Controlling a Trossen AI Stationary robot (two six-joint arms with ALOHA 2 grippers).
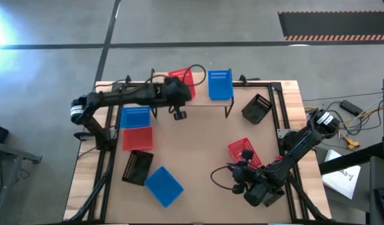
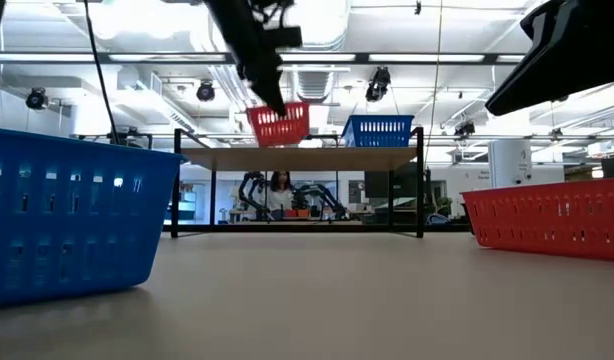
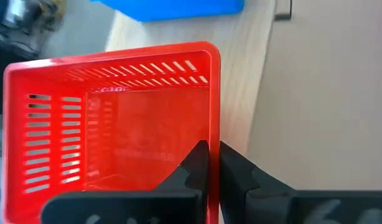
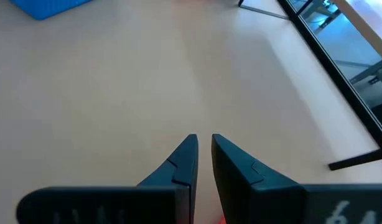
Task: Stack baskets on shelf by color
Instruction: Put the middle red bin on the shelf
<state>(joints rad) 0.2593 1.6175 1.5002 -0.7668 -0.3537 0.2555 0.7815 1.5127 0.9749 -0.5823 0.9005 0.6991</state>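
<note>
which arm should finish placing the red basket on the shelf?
Left. Its gripper is shut on the red basket rim, over the shelf beside the blue basket. The right gripper is empty, low near the table's front.

Red basket [image 3: 110, 130], blue basket [image 1: 220, 85], light-wood shelf [image 2: 297, 157].

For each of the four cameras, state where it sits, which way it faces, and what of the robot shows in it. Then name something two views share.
High view: overhead, facing straight down at the table; both arms show.
Low view: table height, facing level toward the shelf; an arm reaches down to the red basket.
Left wrist view: on the left arm, facing that red basket; the left gripper pinches its wall.
Right wrist view: on the right arm, facing bare tabletop; the right gripper shows.
Shared: high and low views both show the blue basket on the shelf.
</note>
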